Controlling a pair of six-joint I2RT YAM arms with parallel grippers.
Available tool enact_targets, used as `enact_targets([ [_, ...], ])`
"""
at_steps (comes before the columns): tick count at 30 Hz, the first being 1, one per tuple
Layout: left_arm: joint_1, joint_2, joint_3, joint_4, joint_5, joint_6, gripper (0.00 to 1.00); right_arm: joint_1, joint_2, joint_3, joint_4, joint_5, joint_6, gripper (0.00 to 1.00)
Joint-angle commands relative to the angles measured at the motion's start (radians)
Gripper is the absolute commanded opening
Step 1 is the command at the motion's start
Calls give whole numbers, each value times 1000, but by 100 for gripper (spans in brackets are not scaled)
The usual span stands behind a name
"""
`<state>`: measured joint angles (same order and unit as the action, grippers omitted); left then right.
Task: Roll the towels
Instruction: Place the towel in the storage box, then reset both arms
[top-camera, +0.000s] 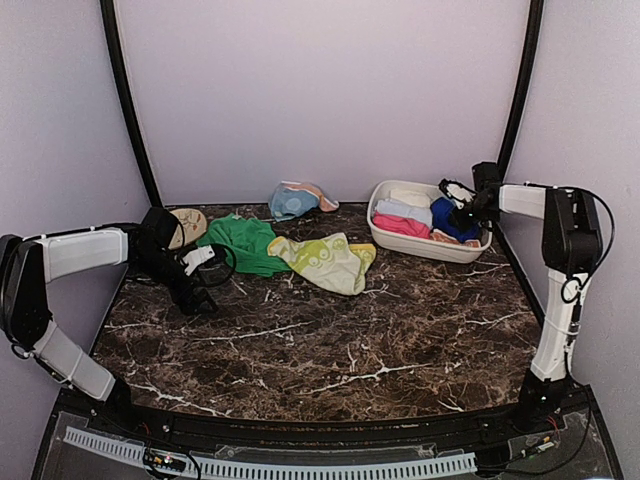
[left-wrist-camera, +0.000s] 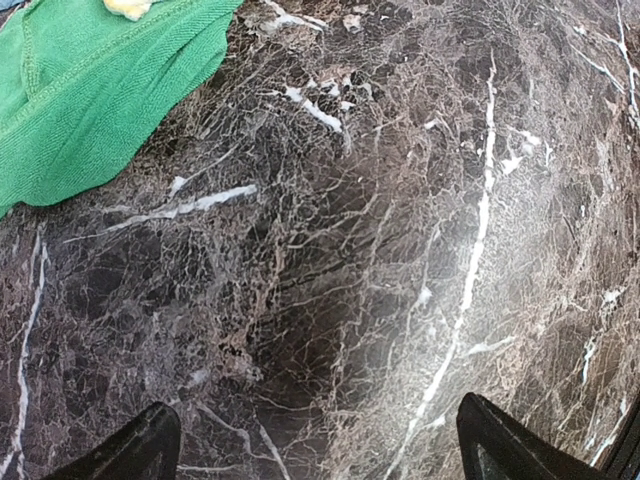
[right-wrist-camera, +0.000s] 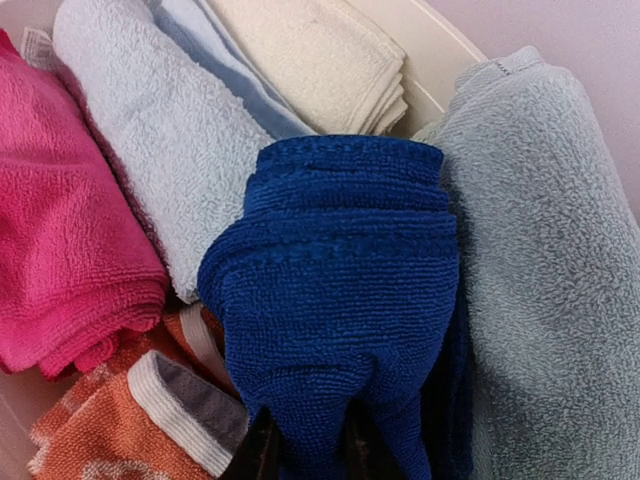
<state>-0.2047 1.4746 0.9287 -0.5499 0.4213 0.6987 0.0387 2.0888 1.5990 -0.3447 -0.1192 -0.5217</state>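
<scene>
Three towels lie loose on the worktop (top-camera: 330, 330), upper centre: green towel (top-camera: 240, 243), yellow-green towel (top-camera: 325, 262), light blue towel (top-camera: 290, 202). Six sit in the one basin (top-camera: 425, 246), upper right. The right tool (right-wrist-camera: 305, 445) is opening around the royal blue towel (right-wrist-camera: 340, 270); the left tool (left-wrist-camera: 315, 405) stands apart.

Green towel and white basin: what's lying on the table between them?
A crumpled yellow-green patterned towel, touching the green towel; then bare marble to the basin. Top view.
</scene>
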Motion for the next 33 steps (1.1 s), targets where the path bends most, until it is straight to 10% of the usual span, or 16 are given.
enact_targets([
  [1, 8, -15, 15, -38, 16, 8, 99, -34, -48, -72, -9, -43, 169, 28],
  [5, 7, -18, 15, -41, 18, 6, 99, -34, -111, -101, 54, 42, 195, 43],
  [7, 9, -17, 22, -41, 20, 0, 99, -32, -153, -118, 89, 60, 202, 95],
  [8, 9, -16, 26, -44, 24, -5, 99, -31, -171, -127, 104, 64, 207, 99],
  [22, 88, -75, 66, -8, 4, -65, 99, -10, -397, -269, 175, 129, 270, 100],
  [33, 264, -216, -198, 553, -63, -320, 99, 11, -818, -799, 569, 27, 586, 100],
])
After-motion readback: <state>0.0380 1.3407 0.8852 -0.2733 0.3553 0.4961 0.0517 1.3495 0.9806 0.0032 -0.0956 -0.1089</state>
